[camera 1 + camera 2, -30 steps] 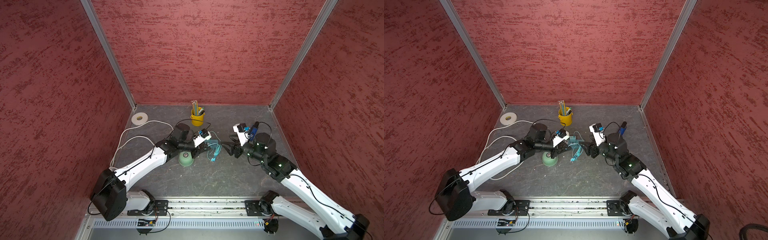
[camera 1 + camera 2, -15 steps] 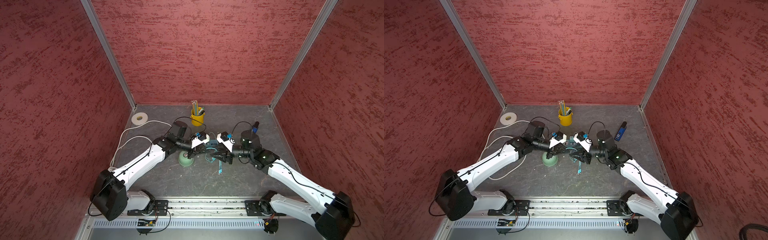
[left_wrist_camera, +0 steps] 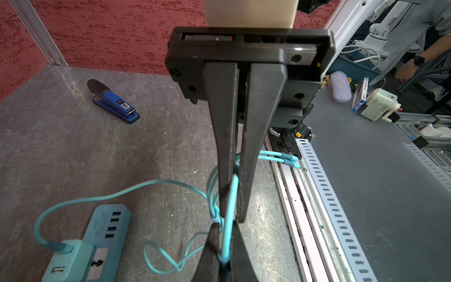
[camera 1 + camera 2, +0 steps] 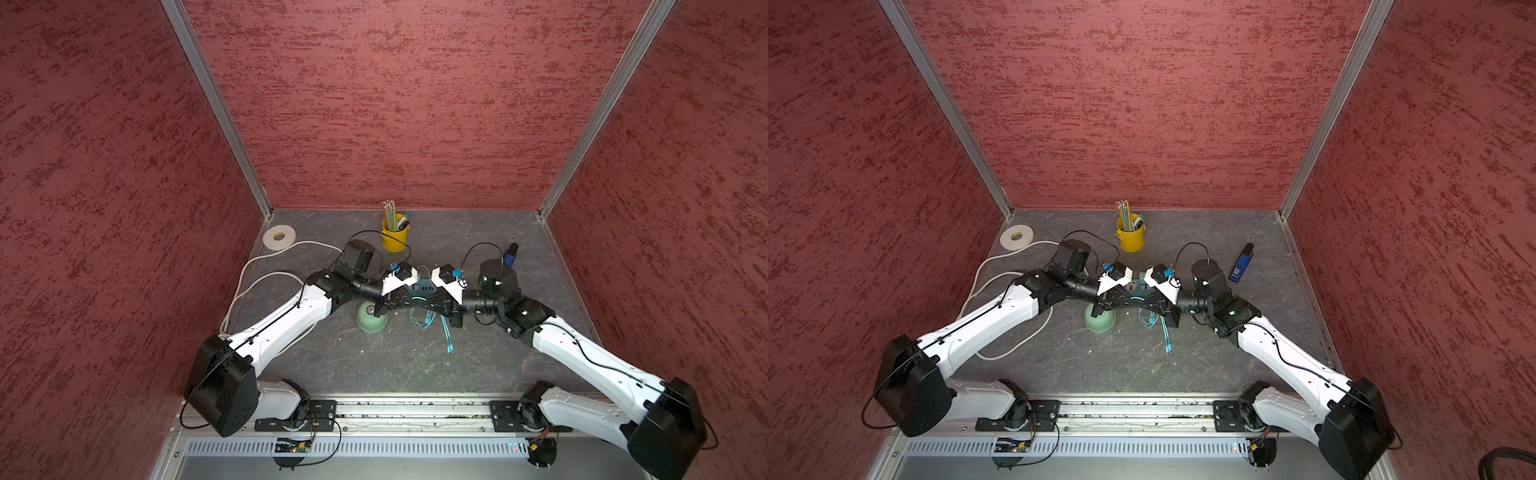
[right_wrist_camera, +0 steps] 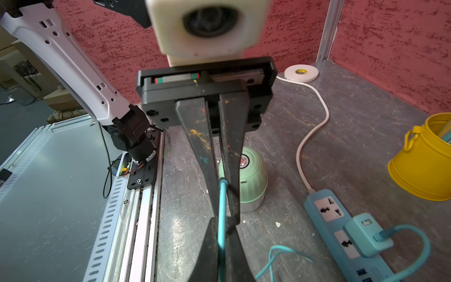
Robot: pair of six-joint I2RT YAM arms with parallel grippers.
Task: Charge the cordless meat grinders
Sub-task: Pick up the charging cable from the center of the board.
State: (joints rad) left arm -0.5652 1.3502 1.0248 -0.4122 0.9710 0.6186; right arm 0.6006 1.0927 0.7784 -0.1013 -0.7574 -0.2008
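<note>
Pulling hard could yank the teal cable from its plug, because your left jaws and right jaws both pinch it shut. The green grinder sits on the worktop close by.

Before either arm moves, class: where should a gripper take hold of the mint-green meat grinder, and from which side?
Grip the meat grinder low across its ribbed side wall, from straight above. It stands upright and narrows toward the button on top, so a high grip may slip; keep off its side port.
</note>
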